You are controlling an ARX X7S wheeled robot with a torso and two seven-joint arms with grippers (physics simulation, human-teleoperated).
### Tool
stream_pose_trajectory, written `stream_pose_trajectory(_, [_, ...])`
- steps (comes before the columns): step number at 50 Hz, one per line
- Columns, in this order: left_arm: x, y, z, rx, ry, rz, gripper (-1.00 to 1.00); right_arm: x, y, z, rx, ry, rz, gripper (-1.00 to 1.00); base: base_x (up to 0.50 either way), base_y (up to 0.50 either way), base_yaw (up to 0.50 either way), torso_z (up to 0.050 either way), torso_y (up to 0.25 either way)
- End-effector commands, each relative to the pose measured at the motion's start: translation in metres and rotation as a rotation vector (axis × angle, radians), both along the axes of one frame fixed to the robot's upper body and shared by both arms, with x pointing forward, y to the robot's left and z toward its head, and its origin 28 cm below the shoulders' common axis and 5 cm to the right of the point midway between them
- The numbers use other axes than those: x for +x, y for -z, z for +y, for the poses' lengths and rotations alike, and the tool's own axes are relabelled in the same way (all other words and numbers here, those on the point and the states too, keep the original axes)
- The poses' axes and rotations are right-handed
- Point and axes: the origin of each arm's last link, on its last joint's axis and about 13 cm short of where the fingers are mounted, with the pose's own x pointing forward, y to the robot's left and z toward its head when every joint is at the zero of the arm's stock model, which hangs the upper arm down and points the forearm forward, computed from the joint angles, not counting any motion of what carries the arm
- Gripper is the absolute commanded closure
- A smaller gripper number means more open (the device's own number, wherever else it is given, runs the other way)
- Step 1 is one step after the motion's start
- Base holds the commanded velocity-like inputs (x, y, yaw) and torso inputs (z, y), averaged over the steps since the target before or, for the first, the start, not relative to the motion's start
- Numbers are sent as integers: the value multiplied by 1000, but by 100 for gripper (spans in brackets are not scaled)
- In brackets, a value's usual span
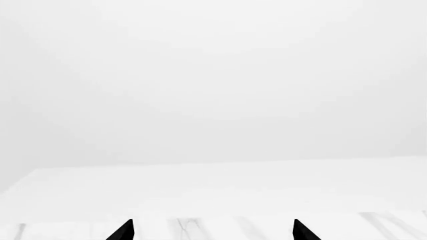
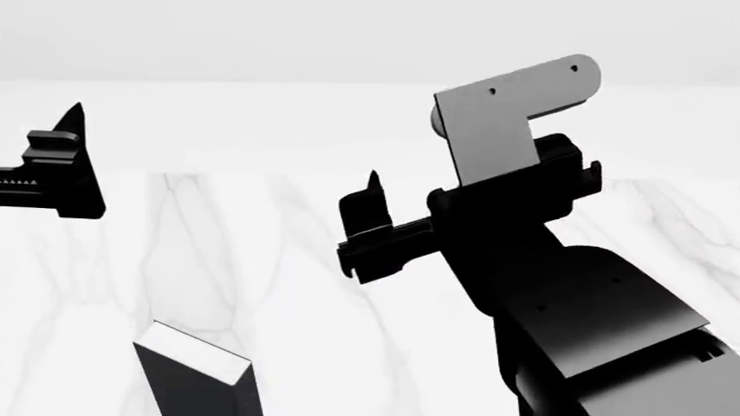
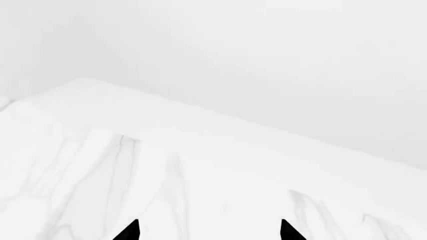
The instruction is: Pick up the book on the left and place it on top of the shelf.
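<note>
The book [image 2: 199, 381] is a dark-grey slab with a light upper edge. It lies on the white marble table [image 2: 277, 269] at the lower left of the head view, cut off by the frame's edge. My left gripper [image 2: 64, 160] hovers at the far left, beyond the book and apart from it. In the left wrist view the gripper [image 1: 212, 231] is open and empty. My right gripper [image 2: 367, 221] is mid-view, to the right of the book. In the right wrist view the gripper [image 3: 208, 231] is open and empty. The shelf is out of view.
A plain white ledge [image 2: 231, 121] runs along the far edge of the table below a white wall. My right arm's black body [image 2: 578, 303] fills the lower right of the head view. No other books show.
</note>
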Motion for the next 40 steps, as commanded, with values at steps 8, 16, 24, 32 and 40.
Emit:
stream_pose_trajectory(8, [0,0,1,4,-2,3,-100,16,-12,7,-126,-384,120,-100,0,0,0,0,0])
stream_pose_trajectory(16, [0,2,2,3,-3,6,-100,21,-2,13,-196,-448,123,-100,0,0,0,0,0])
stream_pose_trajectory(24, [1,2,2,3,-3,9,-100,25,2,16,-201,-506,136,-100,0,0,0,0,0])
stream_pose_trajectory(32, [0,2,2,4,-3,10,-100,34,11,26,-240,-520,148,-100,0,0,0,0,0])
stream_pose_trajectory(40, [1,3,3,0,-4,13,-100,37,19,32,-235,-550,169,-100,0,0,0,0,0])
